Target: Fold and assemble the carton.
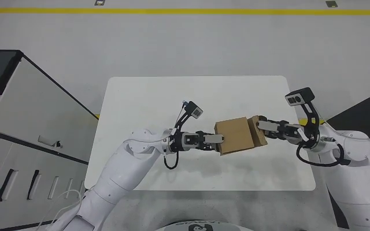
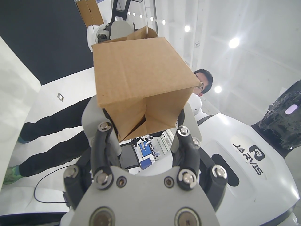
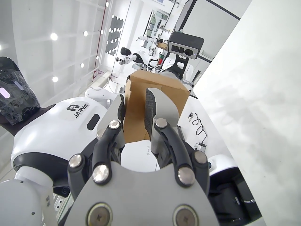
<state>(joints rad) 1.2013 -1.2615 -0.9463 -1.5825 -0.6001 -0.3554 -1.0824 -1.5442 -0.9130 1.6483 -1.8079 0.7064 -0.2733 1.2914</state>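
A brown cardboard carton (image 1: 234, 134) hangs over the middle-right of the white table (image 1: 173, 104), held between both arms. My left gripper (image 1: 219, 138) is at its left end. In the left wrist view the carton (image 2: 138, 71) has its partly folded end flaps wedged between the spread fingers of my left gripper (image 2: 145, 116). My right gripper (image 1: 259, 128) is at the carton's right end, where the flaps stand open. In the right wrist view my right gripper (image 3: 136, 95) is partly open around one flap of the carton (image 3: 160, 88).
A grey cabinet (image 1: 34, 115) stands off the table's left side. A yellow floor line (image 1: 185, 10) runs along the back. Bare tabletop (image 3: 247, 71) lies around and under the carton.
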